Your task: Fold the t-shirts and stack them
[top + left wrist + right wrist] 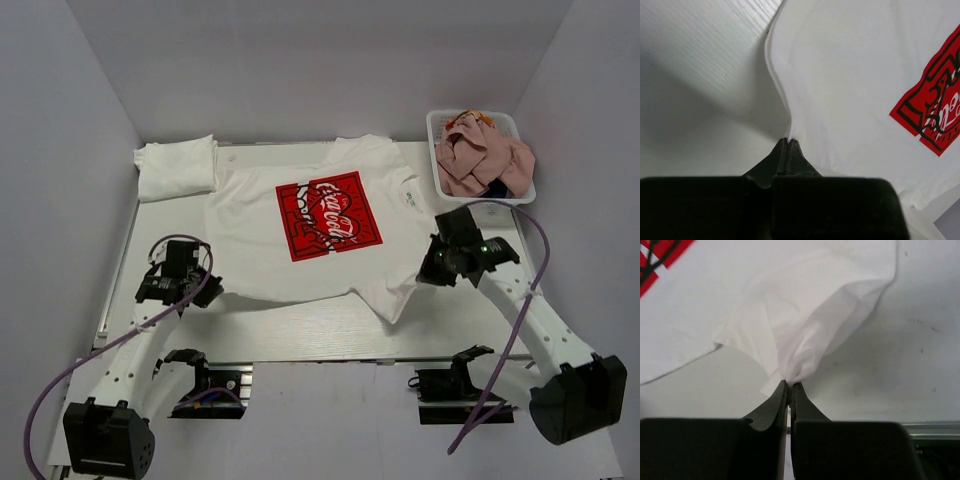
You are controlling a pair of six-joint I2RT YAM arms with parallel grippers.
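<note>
Two claws are clamped on one garment. The left claw [789, 145] is closed on the near left edge of the white cloth t-shirt with red square Coca-Cola print [250, 230]. The right claw [789, 386] pinches bunched cloth at its right side. The shirt lies spread across the middle of the worktop [300, 335]. Folded plain white shirts [177, 165] occupy the far left corner.
</note>
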